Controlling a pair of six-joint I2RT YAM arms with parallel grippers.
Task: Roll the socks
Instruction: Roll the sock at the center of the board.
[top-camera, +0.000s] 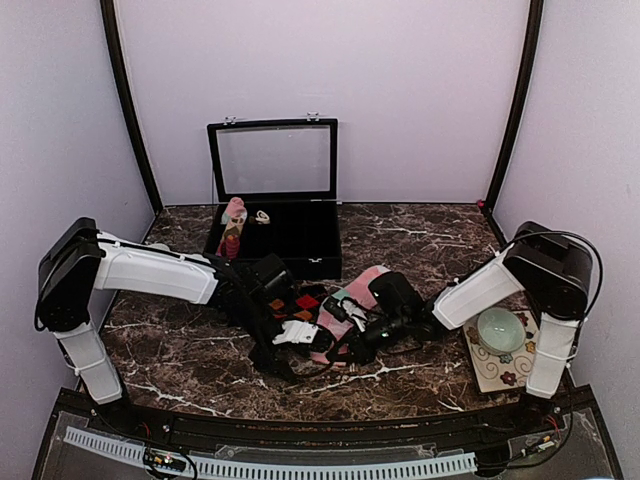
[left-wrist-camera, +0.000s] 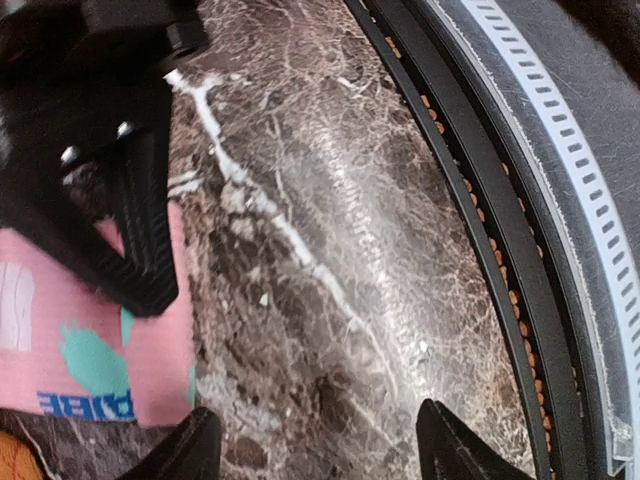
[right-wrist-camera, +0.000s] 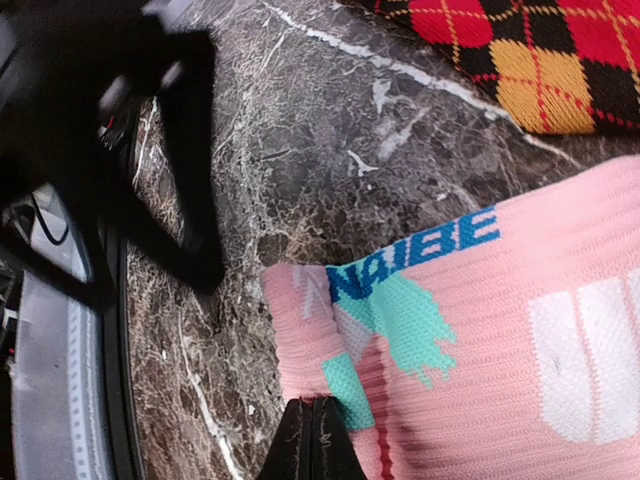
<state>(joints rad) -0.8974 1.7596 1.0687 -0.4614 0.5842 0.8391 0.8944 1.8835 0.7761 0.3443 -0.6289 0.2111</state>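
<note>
Right claw (right-wrist-camera: 312, 432) pressed together at pink sock (right-wrist-camera: 500, 300) edge; left claw (left-wrist-camera: 320, 450) spread beside it.

You're in a robot lab test booth, plain lilac walls (top-camera: 400, 80) on three sides, black corner posts (top-camera: 130, 110), left arm (top-camera: 150, 270) and right arm (top-camera: 480, 288) bolted at the near edge of a dark marble-pattern table (top-camera: 420, 235), white slotted cable duct (top-camera: 300, 466) along the front.

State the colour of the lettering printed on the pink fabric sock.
Blue lettering on the pink fabric sock; clearest in the right wrist view.
</note>
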